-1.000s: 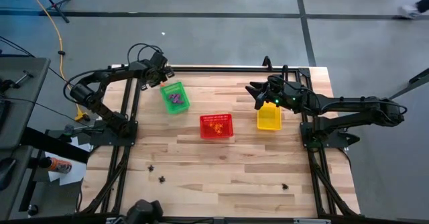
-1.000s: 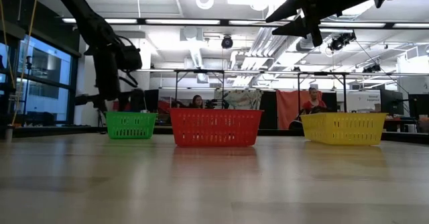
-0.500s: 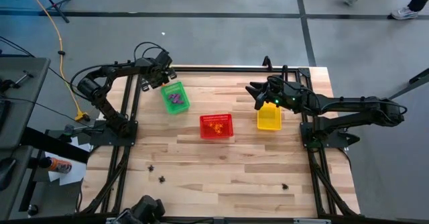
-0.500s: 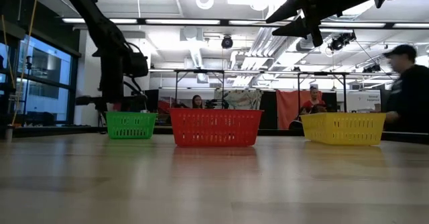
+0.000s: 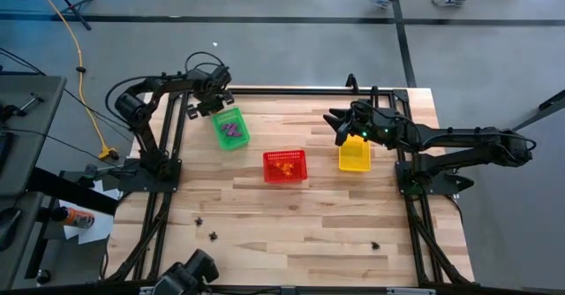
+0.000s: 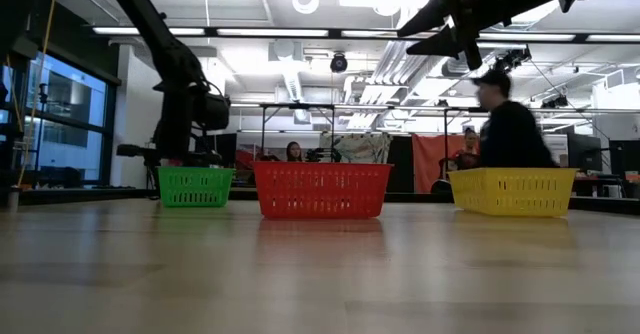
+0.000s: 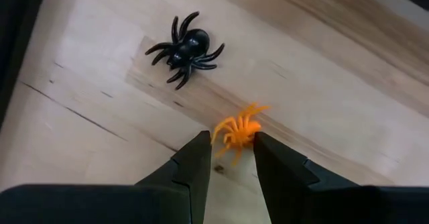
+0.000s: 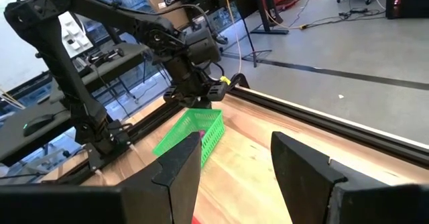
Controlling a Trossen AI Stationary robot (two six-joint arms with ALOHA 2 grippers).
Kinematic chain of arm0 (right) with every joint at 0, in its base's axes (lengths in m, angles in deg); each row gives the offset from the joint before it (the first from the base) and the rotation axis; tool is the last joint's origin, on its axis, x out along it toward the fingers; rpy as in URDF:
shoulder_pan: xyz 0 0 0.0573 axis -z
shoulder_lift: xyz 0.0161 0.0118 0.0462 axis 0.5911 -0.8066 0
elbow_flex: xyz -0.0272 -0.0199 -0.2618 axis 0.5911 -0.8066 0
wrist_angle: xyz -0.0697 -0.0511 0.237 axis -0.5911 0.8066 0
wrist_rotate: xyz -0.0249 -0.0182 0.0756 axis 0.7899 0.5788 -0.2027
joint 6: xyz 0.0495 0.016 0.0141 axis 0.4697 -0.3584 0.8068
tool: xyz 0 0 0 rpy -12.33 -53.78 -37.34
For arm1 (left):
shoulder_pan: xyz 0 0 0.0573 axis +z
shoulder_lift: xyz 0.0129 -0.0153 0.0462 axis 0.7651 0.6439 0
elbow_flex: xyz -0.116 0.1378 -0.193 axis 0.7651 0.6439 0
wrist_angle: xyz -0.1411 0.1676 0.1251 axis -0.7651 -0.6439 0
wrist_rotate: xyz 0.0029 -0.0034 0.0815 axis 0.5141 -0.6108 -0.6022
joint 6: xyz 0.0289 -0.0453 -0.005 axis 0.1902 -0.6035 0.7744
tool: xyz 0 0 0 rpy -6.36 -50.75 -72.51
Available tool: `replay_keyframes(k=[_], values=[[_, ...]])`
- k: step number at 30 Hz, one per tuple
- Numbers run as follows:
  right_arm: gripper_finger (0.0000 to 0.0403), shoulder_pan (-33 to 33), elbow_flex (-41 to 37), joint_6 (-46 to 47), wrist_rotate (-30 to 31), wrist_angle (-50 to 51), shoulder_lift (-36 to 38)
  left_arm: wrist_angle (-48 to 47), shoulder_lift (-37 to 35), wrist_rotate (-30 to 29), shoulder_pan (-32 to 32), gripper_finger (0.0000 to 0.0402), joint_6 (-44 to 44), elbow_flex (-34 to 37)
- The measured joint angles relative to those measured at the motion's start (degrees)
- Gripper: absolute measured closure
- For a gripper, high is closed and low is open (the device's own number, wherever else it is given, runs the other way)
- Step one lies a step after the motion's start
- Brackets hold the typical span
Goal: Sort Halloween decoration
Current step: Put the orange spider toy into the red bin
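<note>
The left arm reaches along the upper left of the high view, elbow folded back near the table's corner. The left gripper (image 5: 214, 99) hangs at the far edge of the green plastic mesh basket (image 5: 230, 128). In the low view it stands upright above that basket (image 6: 195, 186) at the left. In the left wrist view its fingers (image 7: 198, 158) are parted only narrowly. A tiny orange spider trinket (image 7: 238, 129) lies on pale wood right at their tips, with nothing clearly pinched. A black spider trinket (image 7: 188, 47) lies apart, toward the upper left of that picture.

The right arm stretches in from the right edge of the high view. The right gripper (image 5: 339, 126) hovers at the upper left corner of the yellow plastic mesh basket (image 5: 354, 156). Its fingers (image 8: 182, 165) are partly open and hold nothing.

Purple trinkets (image 5: 232, 131) sit in the green basket and orange trinkets (image 5: 284, 163) in the red plastic mesh basket (image 5: 285, 166) at centre. Small black trinkets (image 5: 213, 236) lie along the lower part of the wooden table (image 5: 309, 224).

Over the last second the left elbow has drawn in toward the table, and in the low view the gripper has sunk slightly, over the green basket. The right arm has not moved. A person (image 6: 508, 134) has walked in behind the yellow basket.
</note>
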Motion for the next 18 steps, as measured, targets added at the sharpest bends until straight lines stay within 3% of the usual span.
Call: replay_keyframes(k=[6,13,18], values=[[0.0226,0.00,0.00,-0.04,0.00,0.47,0.00,-1.25,0.72,-0.29,0.00,0.0303,0.11,-0.72],[0.0226,0.00,0.00,-3.14,0.00,0.65,0.00,-1.05,0.57,1.30,0.02,0.0391,1.53,-0.68],[0.0226,0.00,0.00,-3.26,0.00,0.67,0.00,-1.30,0.39,2.88,0.02,0.0398,4.68,-0.61]])
